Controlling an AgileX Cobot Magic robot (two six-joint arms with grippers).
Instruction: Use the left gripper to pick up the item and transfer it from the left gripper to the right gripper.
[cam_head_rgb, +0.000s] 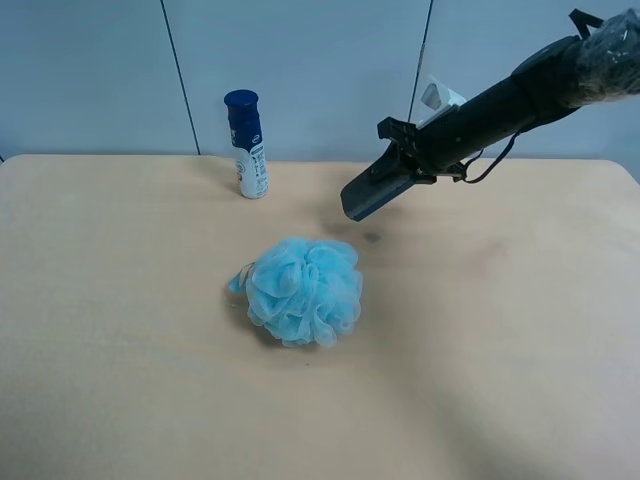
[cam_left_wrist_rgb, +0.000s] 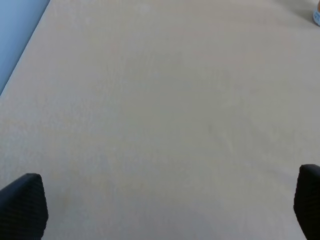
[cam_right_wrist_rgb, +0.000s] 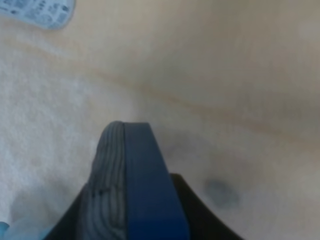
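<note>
Since the item (cam_head_rgb: 375, 192) sits clamped in the right hand (cam_head_rgb: 392, 172) and rides clear above the table (cam_head_rgb: 120, 400), the transfer looks finished or all but finished — the arm at the exterior high view's right is the one carrying it, and the right wrist view confirms this with the block's blue edge and ribbed grey felt face (cam_right_wrist_rgb: 130, 185) filling the space between its fingers. The block sticks out past the fingertips toward 7 o'clock in the high view, tilted down, its shadow on the wood below. The bath puff (cam_head_rgb: 302, 290) lies at 7 o'clock from it, well apart; the bottle (cam_head_rgb: 247, 145) stands at 9 o'clock. The left hand (cam_left_wrist_rgb: 160, 205) is spread wide over bare table, holding nothing — presumably released and drawn clear.
</note>
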